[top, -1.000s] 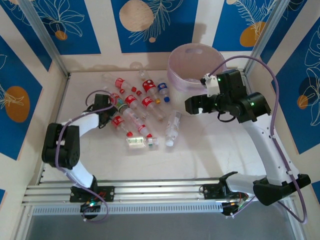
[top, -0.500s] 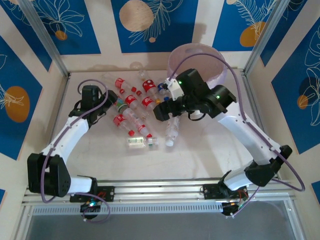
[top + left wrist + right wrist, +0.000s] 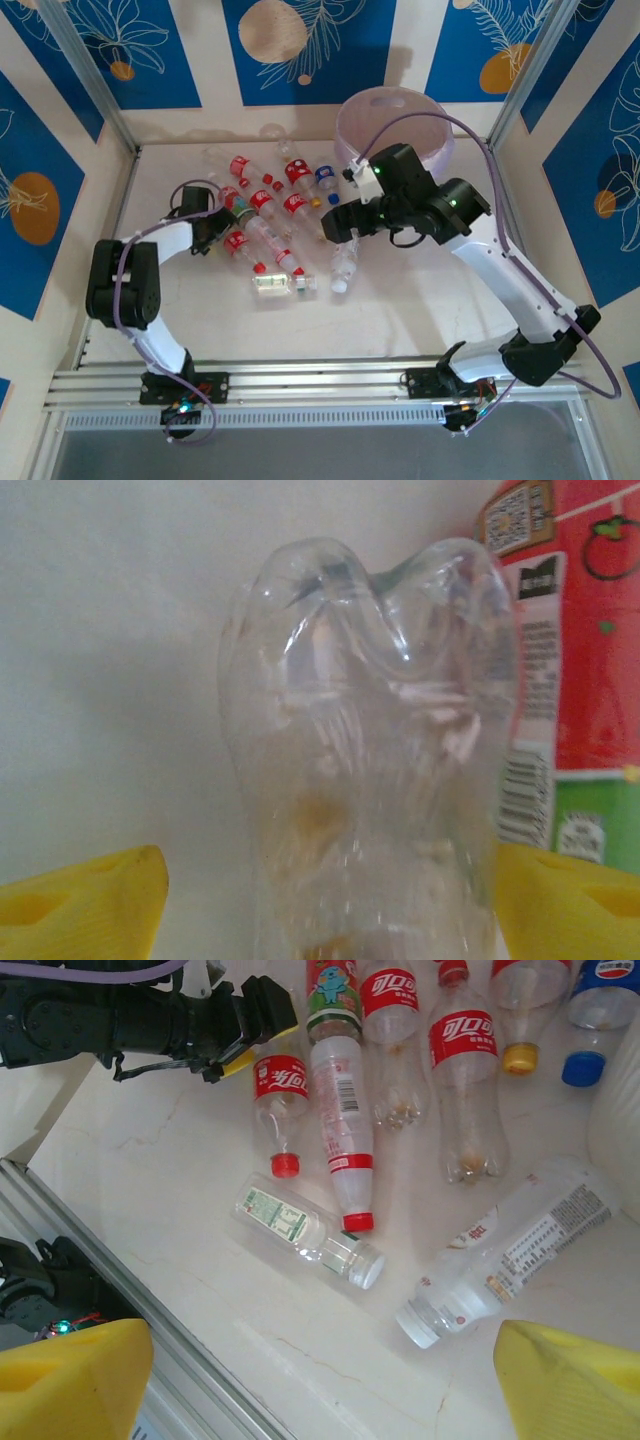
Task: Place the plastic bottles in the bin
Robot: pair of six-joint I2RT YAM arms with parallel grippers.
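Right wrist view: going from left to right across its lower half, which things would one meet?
Yellow finger → small green-labelled bottle lying down → larger white-labelled bottle lying down → the other yellow finger.

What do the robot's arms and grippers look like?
White links, black joints on the left arm and right arm, a lilac cable along each. The right arm carries green lights. The left gripper and right gripper are black with yellow finger pads.

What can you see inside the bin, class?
From above, the bin shows its pinkish bag lining on the far side. The right arm covers its near side, hiding the bottom.
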